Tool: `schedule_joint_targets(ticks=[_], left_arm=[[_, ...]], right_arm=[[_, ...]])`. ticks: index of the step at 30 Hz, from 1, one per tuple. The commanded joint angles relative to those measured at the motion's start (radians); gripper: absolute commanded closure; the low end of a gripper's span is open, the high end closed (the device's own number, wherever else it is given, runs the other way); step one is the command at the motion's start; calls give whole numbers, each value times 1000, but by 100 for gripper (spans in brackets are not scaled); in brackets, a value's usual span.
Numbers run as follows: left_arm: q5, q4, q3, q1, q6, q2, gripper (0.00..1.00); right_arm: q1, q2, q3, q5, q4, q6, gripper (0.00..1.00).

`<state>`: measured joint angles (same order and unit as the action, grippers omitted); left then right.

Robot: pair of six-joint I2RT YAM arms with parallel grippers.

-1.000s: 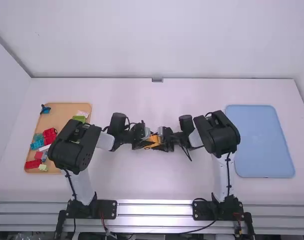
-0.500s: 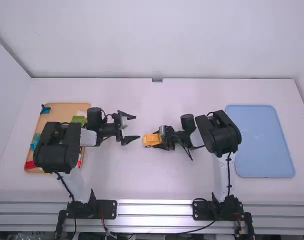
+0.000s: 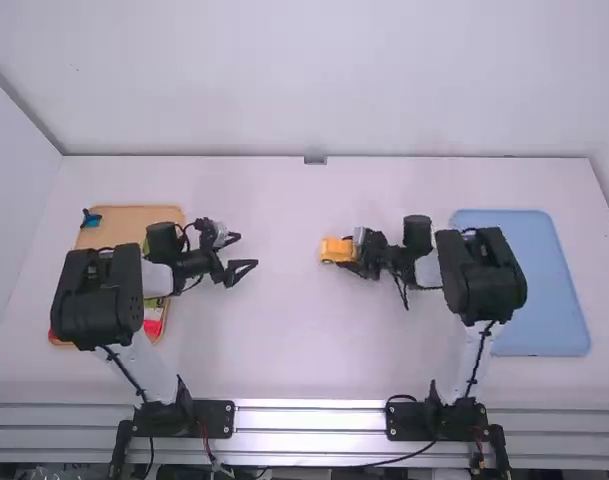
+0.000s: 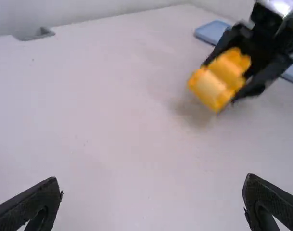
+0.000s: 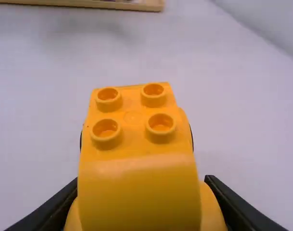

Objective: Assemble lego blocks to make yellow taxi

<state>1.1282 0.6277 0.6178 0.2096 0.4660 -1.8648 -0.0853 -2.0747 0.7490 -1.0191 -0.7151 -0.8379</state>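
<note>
High view: right gripper (image 3: 352,253), jaws pinching the yellow taxi (image 3: 334,250) by its sides, above the table (image 3: 294,350). Left gripper (image 3: 247,252), jaws spread, at nine o'clock from the taxi. Beyond it, nine o'clock: tray (image 3: 124,224) with blocks (image 3: 152,326). Three o'clock: blue tray (image 3: 549,300).

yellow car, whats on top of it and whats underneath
Four bare round studs show on the yellow car, beside a smooth raised section. Its underside faces away from view, and the right gripper covers part of its sides.
</note>
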Motion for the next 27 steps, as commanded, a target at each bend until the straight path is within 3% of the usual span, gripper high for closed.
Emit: schedule_joint_targets(ticks=[1,10,16,19,21,25,27], left_arm=[[-48,31,-35,0,-13,23,1],[-48,306,-135,-8,-14,23,1],[-49,422,-185,-5,-13,23,1],[-49,425,-187,-11,-26,23,1],[-49,423,-180,-11,-55,23,1],[-47,416,-163,-13,-93,23,1],[-48,409,-154,-13,-113,23,1]], right_arm=[[74,101,-42,106,-3,4,49],[388,380,-186,248,-3,3,51],[585,417,-206,340,24,4,55],[637,412,-206,368,54,6,55],[666,412,-206,409,64,58,49],[727,412,-192,532,66,257,48],[764,412,-172,578,76,388,42]])
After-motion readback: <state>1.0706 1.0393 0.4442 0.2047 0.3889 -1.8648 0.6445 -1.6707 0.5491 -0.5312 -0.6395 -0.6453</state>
